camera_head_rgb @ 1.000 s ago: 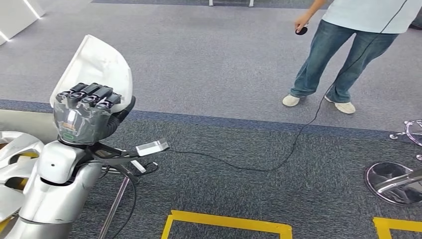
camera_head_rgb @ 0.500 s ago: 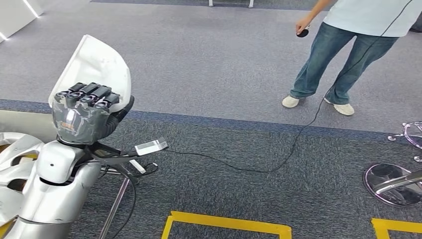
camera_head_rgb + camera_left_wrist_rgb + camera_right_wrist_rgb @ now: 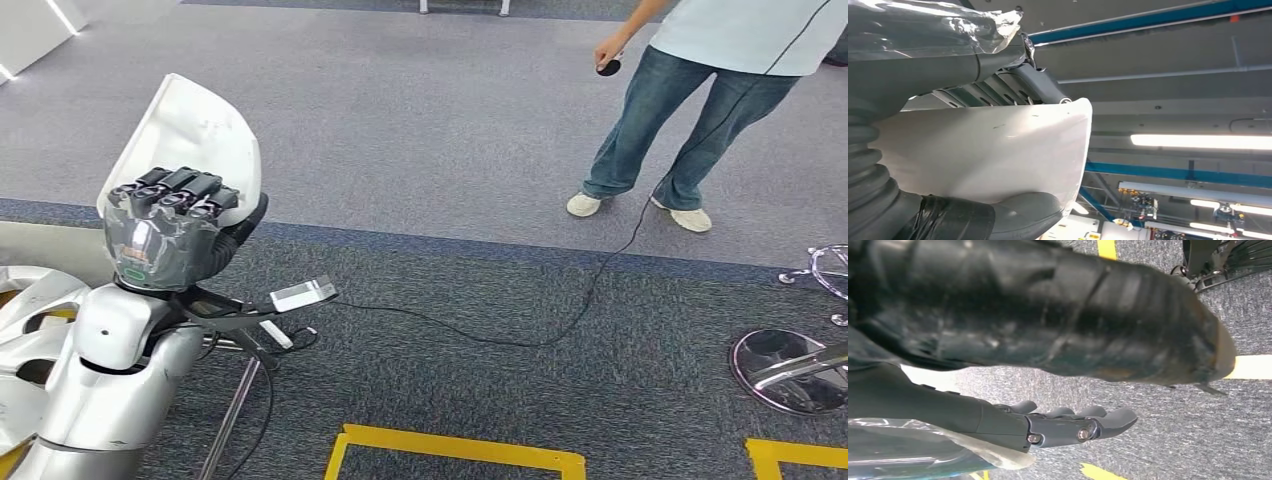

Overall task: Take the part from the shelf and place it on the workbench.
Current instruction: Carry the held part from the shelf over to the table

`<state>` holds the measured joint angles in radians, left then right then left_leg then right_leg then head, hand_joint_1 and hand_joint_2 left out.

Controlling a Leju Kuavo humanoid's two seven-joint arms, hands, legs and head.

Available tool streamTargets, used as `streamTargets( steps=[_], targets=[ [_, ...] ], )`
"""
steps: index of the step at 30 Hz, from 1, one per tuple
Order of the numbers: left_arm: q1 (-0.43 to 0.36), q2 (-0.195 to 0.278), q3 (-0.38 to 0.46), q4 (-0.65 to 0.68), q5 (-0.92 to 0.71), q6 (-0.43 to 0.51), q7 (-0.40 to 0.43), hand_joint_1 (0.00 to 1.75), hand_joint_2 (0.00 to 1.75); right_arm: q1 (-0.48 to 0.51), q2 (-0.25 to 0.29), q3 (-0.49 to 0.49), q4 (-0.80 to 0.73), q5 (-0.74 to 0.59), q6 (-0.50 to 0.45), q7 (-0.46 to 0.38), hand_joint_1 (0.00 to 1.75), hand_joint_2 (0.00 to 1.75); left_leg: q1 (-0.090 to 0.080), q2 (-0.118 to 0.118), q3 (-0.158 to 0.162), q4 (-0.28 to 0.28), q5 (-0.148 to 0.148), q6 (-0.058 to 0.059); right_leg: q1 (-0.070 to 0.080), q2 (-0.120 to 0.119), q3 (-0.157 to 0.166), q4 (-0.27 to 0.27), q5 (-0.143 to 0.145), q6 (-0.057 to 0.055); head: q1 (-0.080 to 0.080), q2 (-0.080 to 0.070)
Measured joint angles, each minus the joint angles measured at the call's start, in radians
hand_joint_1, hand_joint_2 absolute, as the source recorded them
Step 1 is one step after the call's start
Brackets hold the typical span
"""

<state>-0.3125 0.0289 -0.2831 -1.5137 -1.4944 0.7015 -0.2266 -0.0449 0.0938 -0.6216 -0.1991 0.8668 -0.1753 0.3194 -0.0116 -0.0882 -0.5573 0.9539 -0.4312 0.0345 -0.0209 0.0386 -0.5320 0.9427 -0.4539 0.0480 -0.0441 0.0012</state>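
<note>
Over grey carpet (image 3: 420, 130) crossed by a dark cable (image 3: 540, 335) and yellow floor tape (image 3: 455, 447), with a person (image 3: 690, 100) standing well apart, the left hand (image 3: 165, 225) grips the white part (image 3: 195, 130) upright, long axis rising away, while the right hand (image 3: 1068, 422) hangs with fingers apart, holding nothing.

Up front on the left, left hand (image 3: 170, 225) wrapped around the part (image 3: 195, 130), thumb under it, fingers (image 3: 998, 90) over the top edge. Further back on the right, a person (image 3: 700, 90) standing on the carpet (image 3: 430, 130), cable (image 3: 500, 335) trailing across the floor between (chair base (image 3: 790, 370) at far right). Near edge: floor tape (image 3: 455, 448).
</note>
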Motion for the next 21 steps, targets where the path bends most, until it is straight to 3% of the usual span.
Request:
streamTargets(
  steps=[21],
  targets=[
    [0.014, -0.004, 0.032, 0.0, 0.026, 0.0, -0.067, 1.75, 1.75, 0.0, 0.0, -0.011, 0.0, 0.004, 0.005, -0.004, 0.0, 0.0, 0.0, 0.0, 0.0, 0.002, 0.0, 0.0, 0.0, 0.0, 0.0, 0.001, 0.0, 0.0, 0.0, 0.0]
  ],
)
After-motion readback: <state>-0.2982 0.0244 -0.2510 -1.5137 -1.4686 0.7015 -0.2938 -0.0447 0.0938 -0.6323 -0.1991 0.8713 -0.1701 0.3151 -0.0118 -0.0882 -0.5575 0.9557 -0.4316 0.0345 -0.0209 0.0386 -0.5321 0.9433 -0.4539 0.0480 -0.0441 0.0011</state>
